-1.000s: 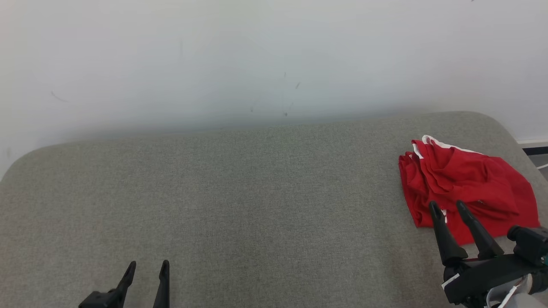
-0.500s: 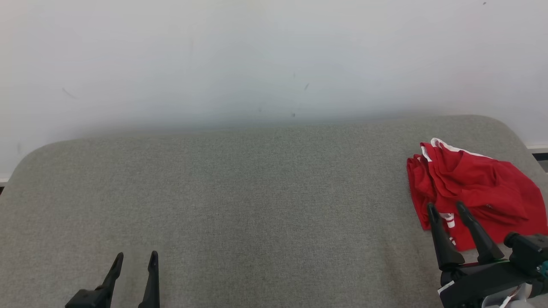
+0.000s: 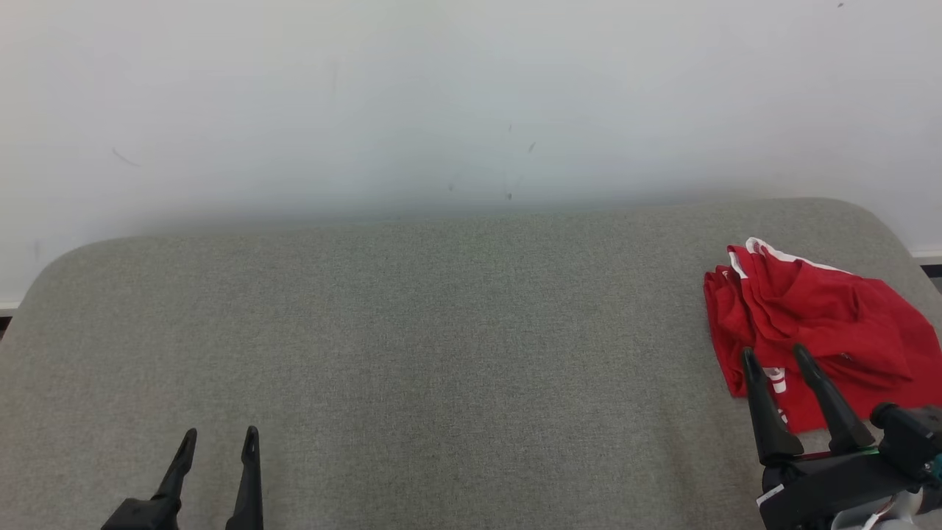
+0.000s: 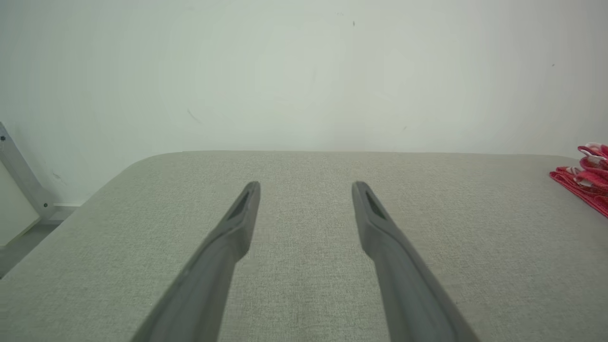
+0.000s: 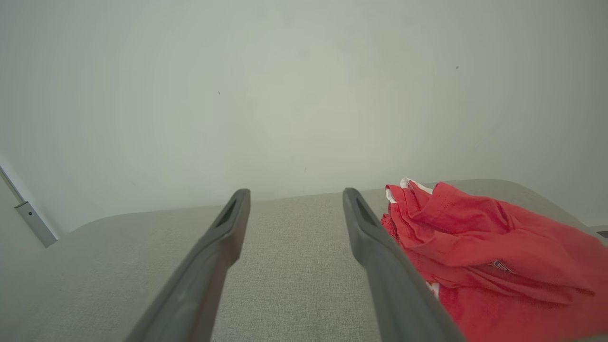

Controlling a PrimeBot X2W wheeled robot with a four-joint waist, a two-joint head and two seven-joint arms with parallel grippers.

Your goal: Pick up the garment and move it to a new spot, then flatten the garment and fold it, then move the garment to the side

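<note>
Garment [image 3: 817, 324] unchanged: a bunched red heap with white trim at the far right end of the grey cushion [image 3: 441, 331], lying free, nothing gripping it. Whole head view slid slightly over the last second; the marks on the wall [image 3: 441, 88] and the garment moved together, so that's camera, not cloth. Right gripper [image 3: 773, 353] kept its place at the garment's near-left corner, fingers spread wide, empty. Its wrist view puts the cloth beside the right-hand finger, not between the two. Can't tell if the tips touch fabric. Left gripper [image 3: 221, 432] drifted outward to the left and a bit forward, also wide open and empty, well apart from the garment over bare cushion. Read: no grasp made, layers uneven, so either pick-up hasn't begun or the garment is already parked at the side; frames don't settle which. If pick-up, the right arm likely needs to shift right so fabric sits between the fingers before closing.
</note>
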